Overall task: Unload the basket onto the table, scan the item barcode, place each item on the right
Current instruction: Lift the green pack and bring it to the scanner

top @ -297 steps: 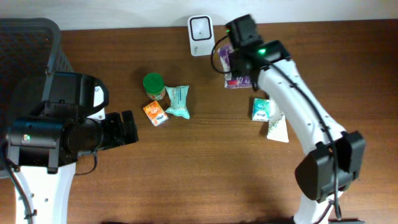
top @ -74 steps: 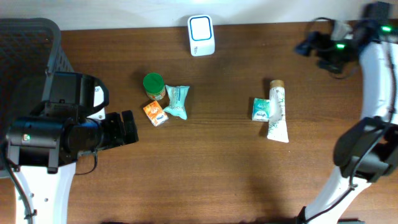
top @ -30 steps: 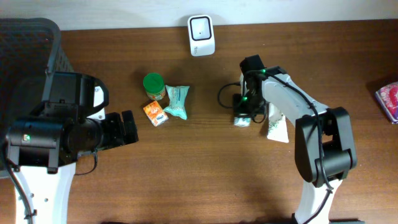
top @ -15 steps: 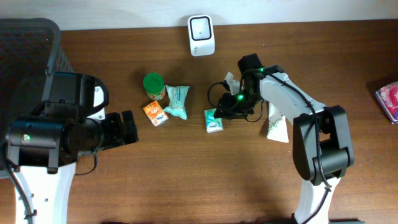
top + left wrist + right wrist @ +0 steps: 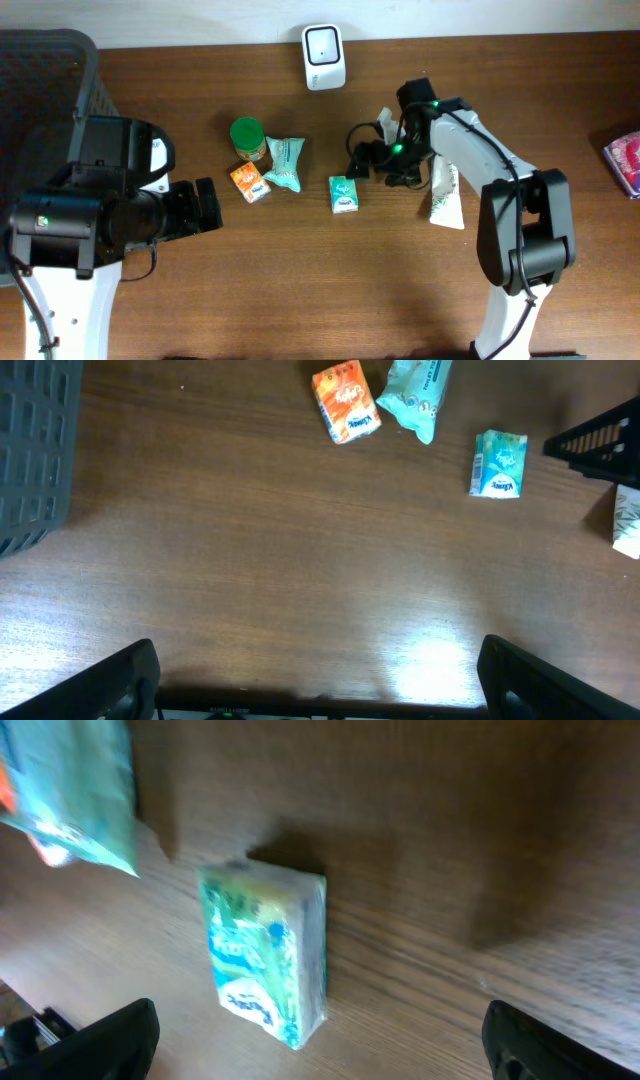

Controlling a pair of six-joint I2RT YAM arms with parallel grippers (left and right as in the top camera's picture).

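Plainly, from overhead the tissue pack (image 5: 344,194) lies flat on the table (image 5: 300,290), free of both arms, at roughly 6 o'clock from the scanner (image 5: 324,56) and well apart from it. The right gripper (image 5: 368,160) hovers near the pack's 2 o'clock, jaws spread with nothing in them. At the pack's 10 o'clock sit the teal pouch (image 5: 286,163), the orange packet (image 5: 250,183) and the green-lidded jar (image 5: 247,138). The tube (image 5: 445,195) lies at its 3 o'clock, close by the right forearm. The left gripper (image 5: 200,205) waits far off at 9 o'clock, below the basket (image 5: 45,80).

In the left wrist view, the left gripper (image 5: 320,685) has its tips at the two bottom corners, fully apart and empty. The pack (image 5: 498,463) shows at 2 o'clock.

In the right wrist view, the right gripper (image 5: 320,1040) is likewise wide and holds nothing. The pack (image 5: 265,955) rests at about 11 o'clock from the gap, untouched, with the pouch (image 5: 70,790) beyond it. The picture is too blurred to tell where the barcode is.

The risk, as I judge it, lies in the next pickup. A slanted approach could shove the light pack across the smooth wood into the pouch, or the jaws could cover the barcode so the scanner never reads it. The forearm could also sweep the tube aside
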